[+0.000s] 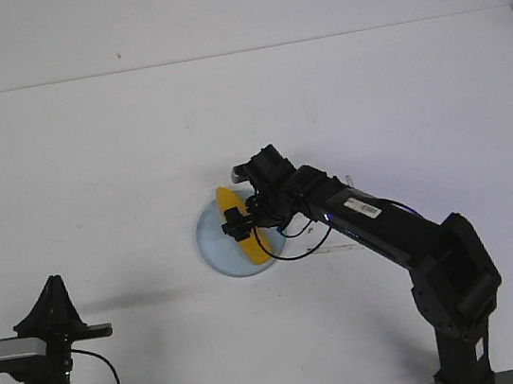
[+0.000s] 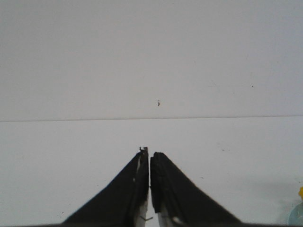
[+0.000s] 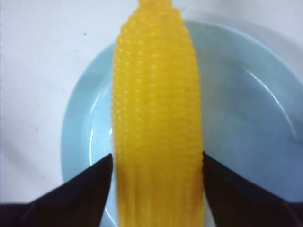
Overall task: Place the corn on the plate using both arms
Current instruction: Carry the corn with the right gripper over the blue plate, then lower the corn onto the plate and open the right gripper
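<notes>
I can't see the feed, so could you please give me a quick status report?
Left pincer shut, parked clear. Right pincer astride corn, contact unclear. Corn over plate. Nothing blocking.

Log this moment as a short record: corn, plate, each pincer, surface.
corn: lies across the plate, one end past its rim
plate: pale blue, flat on the table
right pincer: over the plate, fingers either side of the corn's thick end; whether they press it cannot be told
left pincer: shut, empty, near the table's front-left corner
table: white
</notes>
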Robot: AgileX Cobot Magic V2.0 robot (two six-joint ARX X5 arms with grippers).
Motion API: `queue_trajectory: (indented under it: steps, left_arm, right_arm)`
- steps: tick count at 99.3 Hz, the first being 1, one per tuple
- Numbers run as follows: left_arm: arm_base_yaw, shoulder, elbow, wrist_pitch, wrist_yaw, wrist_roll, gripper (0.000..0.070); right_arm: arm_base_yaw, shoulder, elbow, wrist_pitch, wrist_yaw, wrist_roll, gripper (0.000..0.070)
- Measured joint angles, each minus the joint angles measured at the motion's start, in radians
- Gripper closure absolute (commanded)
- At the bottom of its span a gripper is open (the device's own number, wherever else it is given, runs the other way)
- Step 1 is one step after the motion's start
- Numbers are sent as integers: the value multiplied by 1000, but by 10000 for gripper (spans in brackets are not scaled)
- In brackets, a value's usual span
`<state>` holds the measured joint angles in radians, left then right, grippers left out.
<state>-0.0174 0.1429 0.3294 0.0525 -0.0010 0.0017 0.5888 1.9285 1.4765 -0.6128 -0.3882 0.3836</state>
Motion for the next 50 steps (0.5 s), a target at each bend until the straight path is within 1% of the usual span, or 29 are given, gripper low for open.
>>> queue_trajectory:
  steps: [14, 26, 40, 50]
  left_arm:
    - [0, 0, 0, 0, 0, 0, 699]
    - [0, 0, 0, 0, 0, 0, 698]
    - [0, 0, 0, 0, 0, 0, 698]
    - [0, 0, 0, 0, 0, 0, 698]
  right_arm:
    - [0, 0, 0, 5, 4, 0, 236]
    - [2, -14, 0, 20, 36, 0, 237]
    - [-7, -82, 0, 32, 117, -5, 238]
    - [-18, -134, -2, 39, 222, -38, 247]
